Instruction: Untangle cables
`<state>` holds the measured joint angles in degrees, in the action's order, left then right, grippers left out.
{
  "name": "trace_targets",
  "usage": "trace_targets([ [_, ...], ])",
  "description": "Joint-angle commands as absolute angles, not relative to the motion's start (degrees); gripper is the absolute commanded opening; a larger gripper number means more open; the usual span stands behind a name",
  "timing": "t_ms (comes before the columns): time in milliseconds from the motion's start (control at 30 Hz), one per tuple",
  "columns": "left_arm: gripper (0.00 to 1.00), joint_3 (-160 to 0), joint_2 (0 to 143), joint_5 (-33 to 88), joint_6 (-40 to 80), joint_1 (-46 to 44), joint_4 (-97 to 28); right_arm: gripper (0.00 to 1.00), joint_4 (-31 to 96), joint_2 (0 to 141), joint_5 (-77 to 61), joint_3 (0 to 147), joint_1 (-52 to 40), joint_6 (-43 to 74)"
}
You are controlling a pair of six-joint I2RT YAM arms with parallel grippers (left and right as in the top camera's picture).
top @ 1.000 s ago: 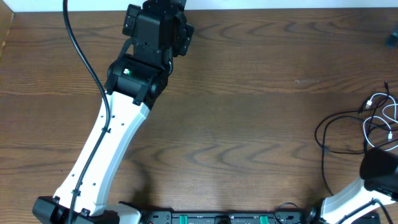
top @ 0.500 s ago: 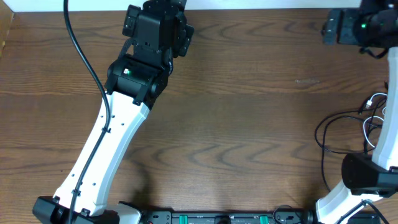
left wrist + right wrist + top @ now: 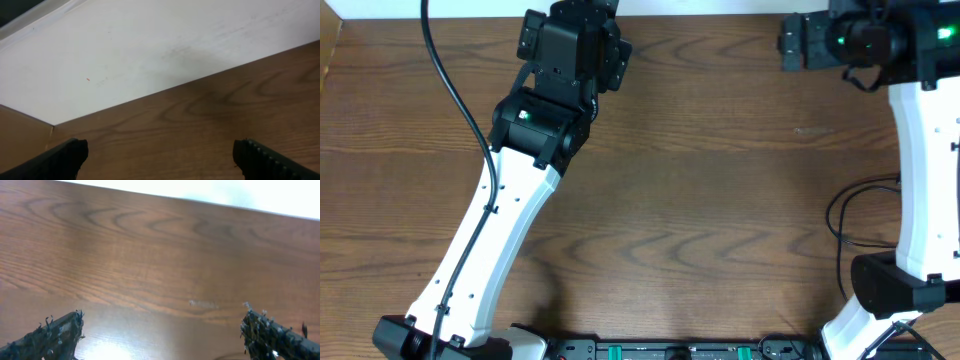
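Black thin cords (image 3: 832, 212) untouched at right edge of wooden bench (image 3: 720, 200); left fingers (image 3: 70, 152), right fingers (image 3: 60, 330) splayed empty; next: reach them.

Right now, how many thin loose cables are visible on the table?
1: a black cable loops near the table's right edge, beside the right arm. The arm covers part of it and may hide others.

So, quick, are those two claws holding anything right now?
Left gripper: open, holding nothing.
Right gripper: open, holding nothing.
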<state>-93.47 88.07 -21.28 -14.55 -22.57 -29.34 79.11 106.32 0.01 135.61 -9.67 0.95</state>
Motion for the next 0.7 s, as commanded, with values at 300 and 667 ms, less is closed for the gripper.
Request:
trace_targets([
  [300, 0.98, -93.97, 86.91, -21.65, -7.29, -15.64, -27.83, 0.99, 73.89, 108.03, 6.09, 135.63, -15.88, -0.93],
  [667, 0.98, -93.97, 87.37, -16.95, -6.72, -10.35, -27.55, 0.99, 71.75, 113.47, 6.09, 135.61, -16.27, -0.93],
])
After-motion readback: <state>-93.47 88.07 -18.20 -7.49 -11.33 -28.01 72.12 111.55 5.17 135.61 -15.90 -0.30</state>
